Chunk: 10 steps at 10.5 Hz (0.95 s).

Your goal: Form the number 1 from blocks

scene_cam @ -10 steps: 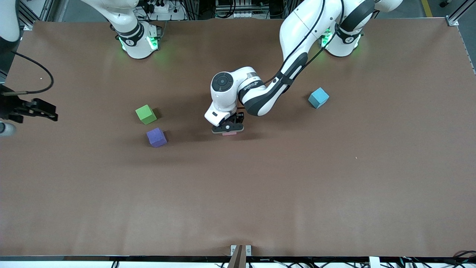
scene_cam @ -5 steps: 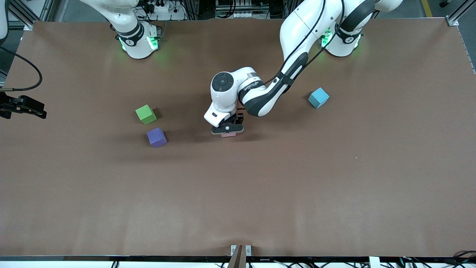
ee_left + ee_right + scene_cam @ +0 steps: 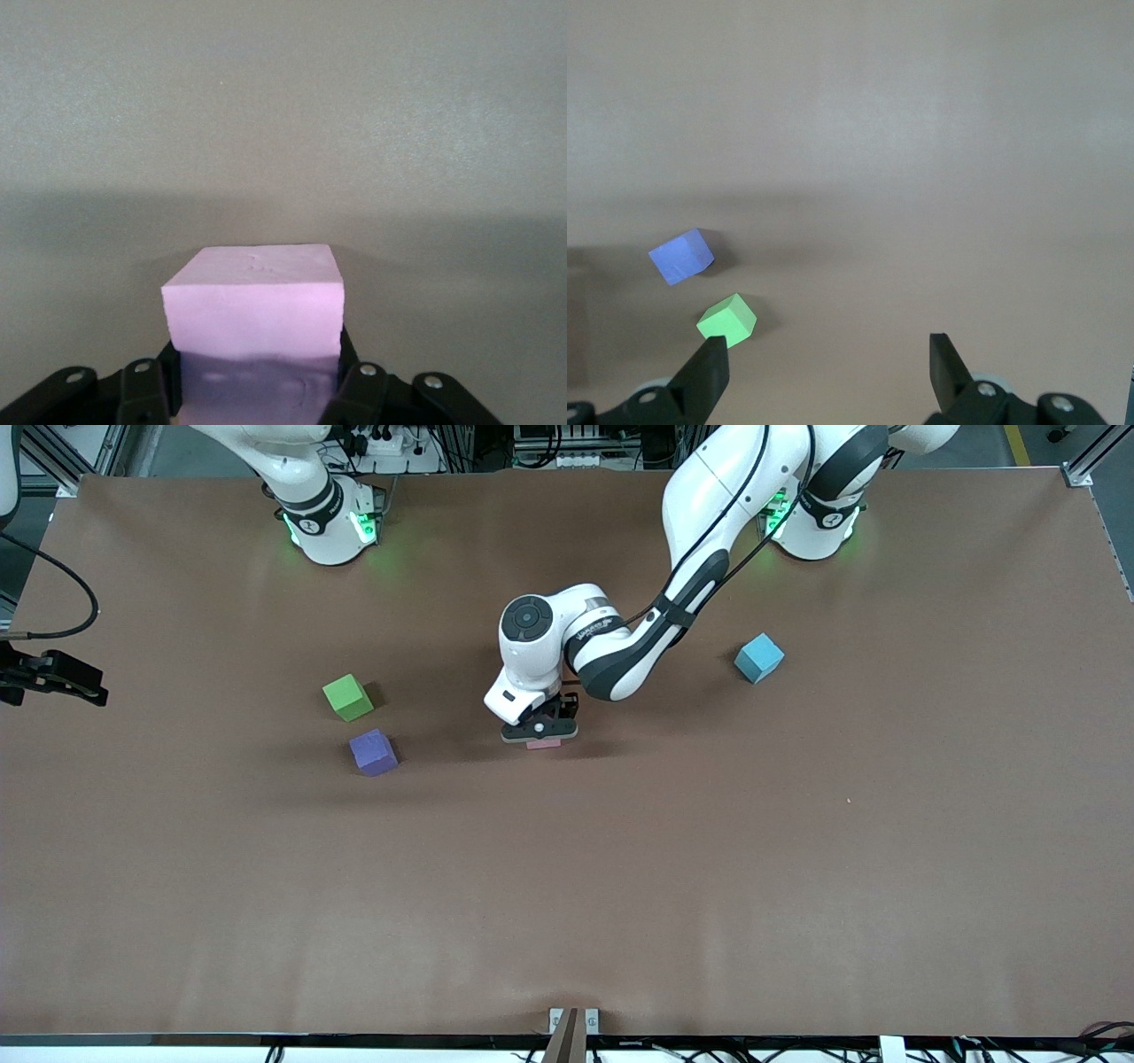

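Across the brown surface (image 3: 797, 868), the left arm reaches from its base to the middle, where the left hand (image 3: 540, 732) is clamped on a pink block (image 3: 255, 305) whose edge peeks out beneath it, low over the surface. At the right arm's end, high over the surface near its edge, the right hand (image 3: 828, 372) waits with its jaws spread wide and nothing between them. The purple block (image 3: 372, 752) lies just nearer the front camera than the green cube (image 3: 347, 697), and the light blue cube (image 3: 758, 658) sits well apart toward the left arm's end.

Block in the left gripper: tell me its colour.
Pink block; the left wrist view shows it best.
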Available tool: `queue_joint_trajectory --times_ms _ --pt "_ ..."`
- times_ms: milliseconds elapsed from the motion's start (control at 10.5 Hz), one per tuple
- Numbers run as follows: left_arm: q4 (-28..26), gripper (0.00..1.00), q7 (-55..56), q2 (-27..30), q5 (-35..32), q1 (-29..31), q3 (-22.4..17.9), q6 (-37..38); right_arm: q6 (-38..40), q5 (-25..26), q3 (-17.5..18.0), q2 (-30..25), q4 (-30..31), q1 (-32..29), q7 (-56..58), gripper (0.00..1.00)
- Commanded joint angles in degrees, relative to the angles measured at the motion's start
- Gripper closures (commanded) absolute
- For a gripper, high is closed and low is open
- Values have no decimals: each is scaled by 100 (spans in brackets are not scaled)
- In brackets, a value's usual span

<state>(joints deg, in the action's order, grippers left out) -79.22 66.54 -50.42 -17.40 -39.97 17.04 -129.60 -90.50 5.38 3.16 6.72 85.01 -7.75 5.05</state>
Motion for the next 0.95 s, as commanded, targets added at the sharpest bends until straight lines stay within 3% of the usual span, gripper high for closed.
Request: queue_joint_trajectory --times_ms 0,191,286,382,858 --pt "90 100 158 -38 -114 -81 -70 -47 -309 -107 -174 -443 560 36 4 0" --pt "64 65 158 -20 -123 -90 -70 -47 -301 -107 -394 -444 561 212 4 0" --pt "64 26 158 -20 -149 -168 -70 -47 -301 -107 -421 -444 561 230 4 0" --pt "64 0 158 23 -158 -212 -70 -39 -292 -107 -421 -444 561 239 4 0" --pt "64 0 237 567 -150 -90 -96 399 -354 -125 -395 -461 508 221 -4 0"
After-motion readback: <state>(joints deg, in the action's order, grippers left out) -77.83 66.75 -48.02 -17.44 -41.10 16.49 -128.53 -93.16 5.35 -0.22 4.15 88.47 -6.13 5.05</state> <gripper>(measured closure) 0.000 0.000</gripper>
